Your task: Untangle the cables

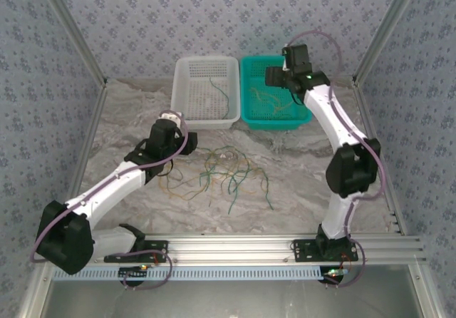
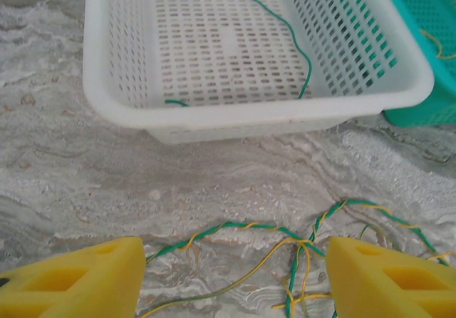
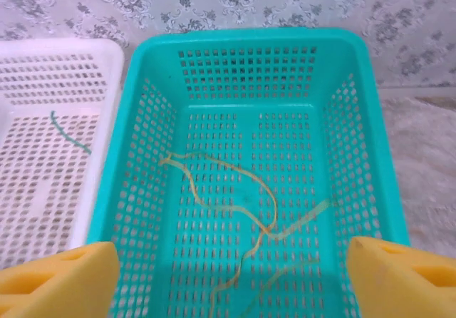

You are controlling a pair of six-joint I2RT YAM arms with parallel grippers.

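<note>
The cables (image 1: 226,172), thin dark green and yellowish-tan strands, lie mostly in a loose tangle near the middle of the pale, marble-patterned tabletop (image 1: 135,111), nearer the arms than two baskets.

The left tool (image 1: 169,120) hangs over the tabletop at the left edge of the tangle, just short of the white basket (image 1: 206,123). In the left wrist view this tool (image 2: 235,250) is spread, its two yellow fingertips (image 2: 107,275) far apart with nothing pinched. Between them on the tabletop (image 2: 85,182) runs part of the cables (image 2: 235,227), green and yellow strands twisted around each other. Beyond that stands the white basket (image 2: 271,111), with one green strand (image 2: 285,29) curving across its perforated floor and ending at its near wall.

The right tool (image 1: 274,79) is over the teal basket (image 1: 276,122), which stands touching the white basket on its right. In the right wrist view this tool (image 3: 231,247) is spread wide and holds nothing. Below it, on the floor of the teal basket (image 3: 249,38), lie a few yellowish strands (image 3: 235,204), looping and crossing one another. From above, these yellowish strands (image 1: 278,98) sit toward the middle of the basket, and the green strand (image 1: 226,97) lies in the right half of the white one.
</note>
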